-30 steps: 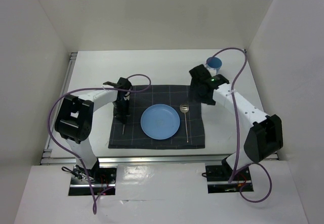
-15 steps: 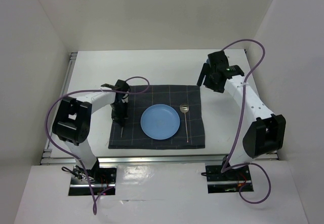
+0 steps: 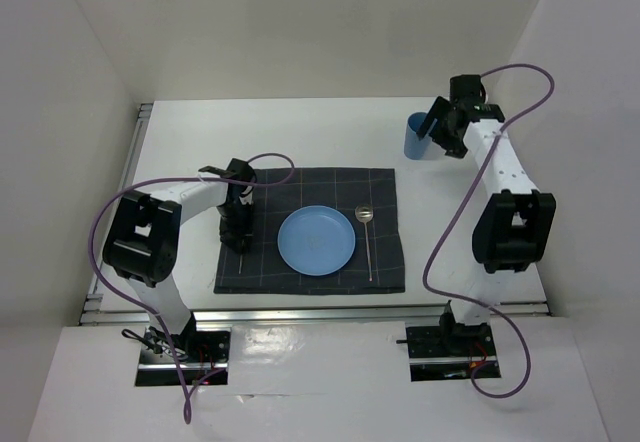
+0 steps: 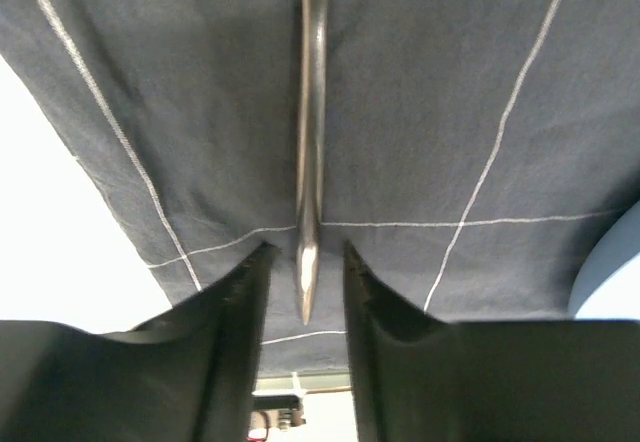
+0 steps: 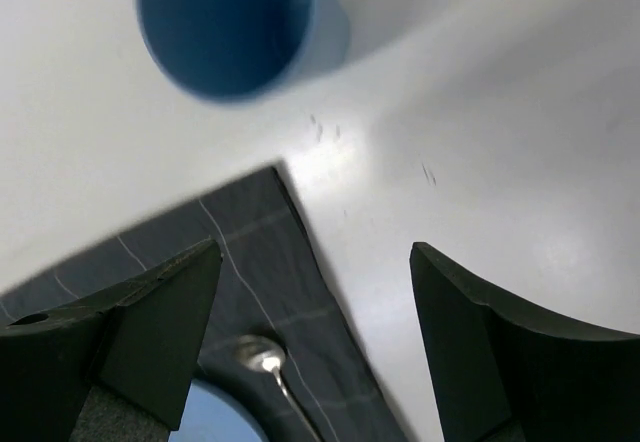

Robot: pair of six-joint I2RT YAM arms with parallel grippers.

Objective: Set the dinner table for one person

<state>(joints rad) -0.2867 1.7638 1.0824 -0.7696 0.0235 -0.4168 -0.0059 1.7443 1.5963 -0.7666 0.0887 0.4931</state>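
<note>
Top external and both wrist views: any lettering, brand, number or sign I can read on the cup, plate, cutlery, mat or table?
None: no readable text in any view.
The blue cup, blue plate, spoon, checked mat and dinner table show no markings.
The metal handle in the left wrist view shows no stamp that can be made out.

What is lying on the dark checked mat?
A blue plate in the middle, a spoon to its right, and a metal utensil handle to its left, between the open fingers of the left gripper. That utensil's head is hidden.
</note>
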